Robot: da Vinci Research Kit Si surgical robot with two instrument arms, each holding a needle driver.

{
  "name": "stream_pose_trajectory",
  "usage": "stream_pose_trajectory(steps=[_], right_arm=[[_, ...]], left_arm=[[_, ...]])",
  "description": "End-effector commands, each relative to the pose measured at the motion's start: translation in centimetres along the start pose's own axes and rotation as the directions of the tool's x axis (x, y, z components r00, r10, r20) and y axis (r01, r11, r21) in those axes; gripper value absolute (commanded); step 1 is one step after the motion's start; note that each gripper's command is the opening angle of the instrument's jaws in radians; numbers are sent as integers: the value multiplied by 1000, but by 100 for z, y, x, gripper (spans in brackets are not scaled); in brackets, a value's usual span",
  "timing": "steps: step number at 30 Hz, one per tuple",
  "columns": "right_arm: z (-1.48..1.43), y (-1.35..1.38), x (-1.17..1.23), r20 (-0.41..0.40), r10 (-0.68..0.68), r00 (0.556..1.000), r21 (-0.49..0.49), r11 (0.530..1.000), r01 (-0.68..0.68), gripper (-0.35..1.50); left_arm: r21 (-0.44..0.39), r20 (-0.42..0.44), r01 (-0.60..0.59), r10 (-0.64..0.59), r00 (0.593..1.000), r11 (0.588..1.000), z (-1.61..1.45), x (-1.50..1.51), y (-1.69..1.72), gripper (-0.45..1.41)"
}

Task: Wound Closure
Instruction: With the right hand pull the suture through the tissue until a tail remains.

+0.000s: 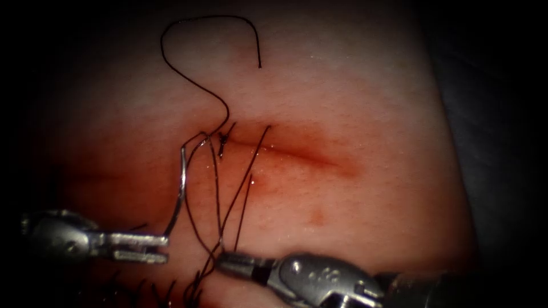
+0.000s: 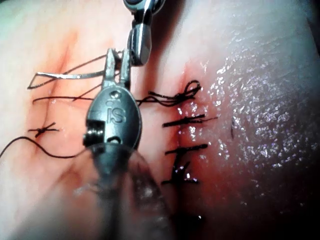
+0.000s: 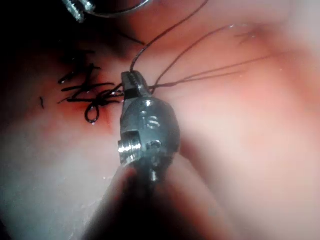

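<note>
Steel glints at the lower left of the endoscope frame, where the left tool (image 1: 140,247) has its fingers closed on the needle (image 1: 181,188) near one end of its curve; the rest of the curve rises up the frame toward the left end of the cut (image 1: 285,149), clear of the tissue (image 1: 365,102) as far as can be judged, though whether its far tip touches the surface cannot be told. In the left wrist view the same tool (image 2: 116,67) pinches the needle (image 2: 65,76), which lies out flat above the surface. Dark thread (image 1: 194,80) runs from the needle's upper end over and down to the right tool; a separate strand loops across the upper left of the frame and ends free near the top centre. A small knot (image 1: 224,138) sits at the left end of the cut. Several strands drop from there to the right tool (image 1: 220,261) at lower centre, whose fingers are closed on the thread. The right wrist view shows this tool (image 3: 134,80) gripping strands beside a row of finished stitches (image 3: 85,90). Judged from this, one stretch is already sutured and one knot is placed on the cut in the endoscope frame; the reddened span of cut running right of that knot lies unstitched, so much closure remains
</note>
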Motion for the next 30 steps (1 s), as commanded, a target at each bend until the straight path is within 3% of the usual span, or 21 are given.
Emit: stream_pose_trajectory(steps=[1, 2, 3, 4, 7, 9, 14, 15, 28, 30], right_arm=[[9, -2, -1, -26, -78, 997, 0, 997, 78, -35], [9, 1, 2, -47, -120, 992, -4, 993, 120, -35], [9, 5, 5, -68, -150, 986, -9, 989, 150, -21], [9, 12, 10, -88, -172, 981, -15, 985, 171, 39], [8, 34, 22, -106, -246, 963, -42, 969, 243, 120], [6, 48, 26, -110, -295, 949, -61, 955, 289, 133], [4, 81, 26, -102, -345, 933, -87, 937, 337, 133], [6, 92, 22, -83, -364, 928, -90, 930, 356, 121], [50, 145, -5, -9, -392, 920, -106, 915, 389, 100], [53, 148, -6, -10, -393, 919, -109, 914, 390, 81]], left_arm=[[-1, 0, 0, 0, 1000, 1000, 4, -3, 2, -45], [-2, 0, 1, -1, 1000, 1000, 1, 0, 2, -45], [-4, -1, 2, -2, 1000, 1000, -2, 1, 2, -45], [-4, -4, 4, -4, 1000, 1000, -5, 1, 0, -45], [16, -6, 14, -14, 1000, 1000, -19, 0, -8, -45], [44, -3, 31, -31, 1000, 999, -32, -3, -17, -45], [100, 15, 40, -42, 999, 994, -58, -12, -35, -45], [119, 24, 43, -46, 999, 992, -64, -15, -40, -45], [171, 33, 56, -62, 998, 984, -78, -23, -54, -45], [171, 33, 55, -62, 998, 984, -77, -23, -53, -45]])
